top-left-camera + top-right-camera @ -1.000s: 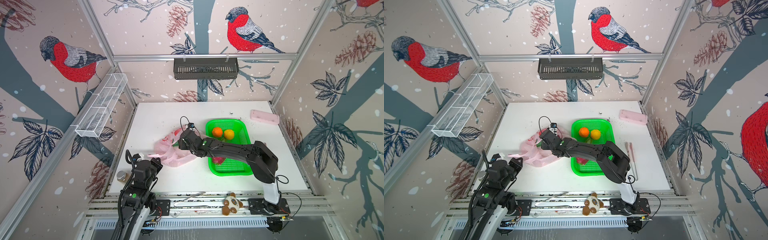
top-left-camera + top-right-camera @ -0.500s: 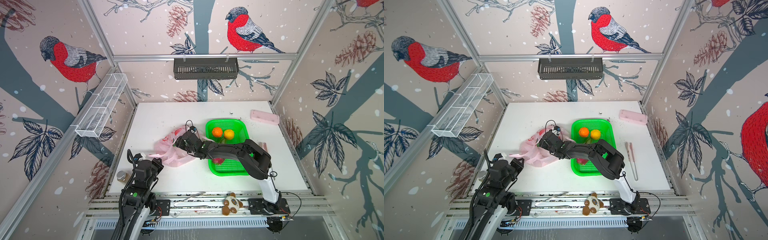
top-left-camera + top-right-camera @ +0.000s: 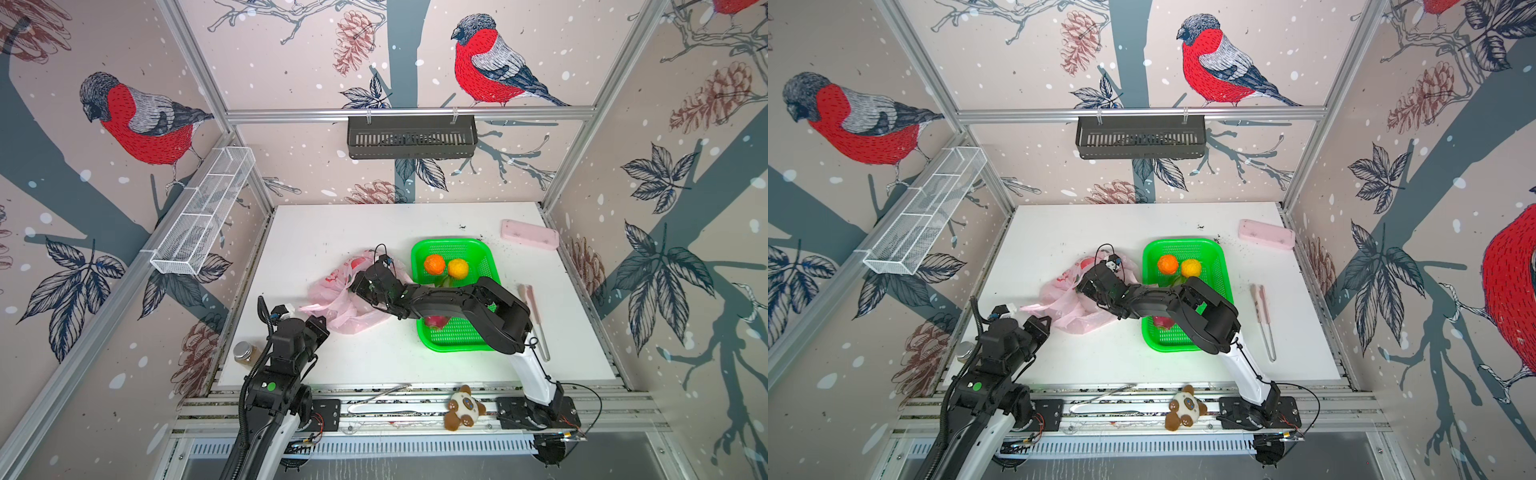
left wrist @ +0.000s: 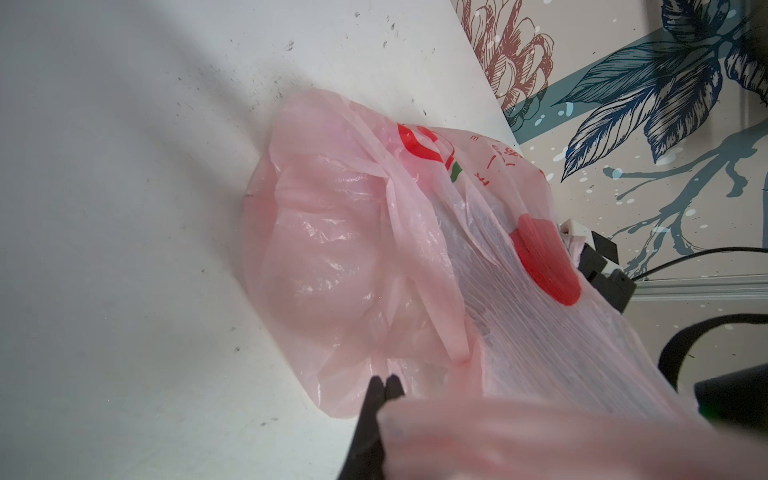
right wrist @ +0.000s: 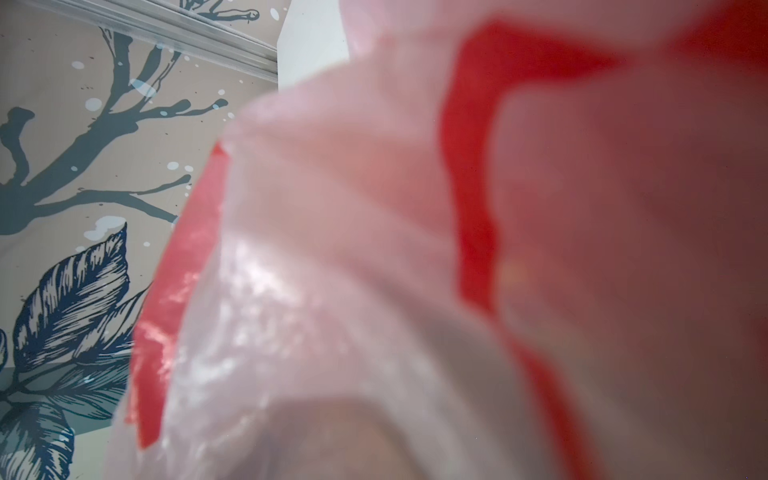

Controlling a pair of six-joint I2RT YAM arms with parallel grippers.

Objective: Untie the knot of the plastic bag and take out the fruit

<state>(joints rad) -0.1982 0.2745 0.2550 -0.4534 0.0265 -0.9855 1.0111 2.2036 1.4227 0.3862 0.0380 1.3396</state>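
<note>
Bird-print walls (image 3: 291, 62), seemingly speckled table (image 3: 332, 232), plastic bag (image 3: 336, 291)

The plastic bag (image 3: 336, 299), translucent pink with red prints, lies crumpled on the table (image 3: 374, 365) beside the green basket (image 3: 457, 348). Two orange citrus (image 3: 434, 264) sit side by side in it. A magenta dragon fruit (image 3: 436, 321) lies nearer, partly hidden.

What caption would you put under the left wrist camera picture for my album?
The shut left gripper pinches the edge of the crinkly pink plastic bag lying on the white table.
</note>
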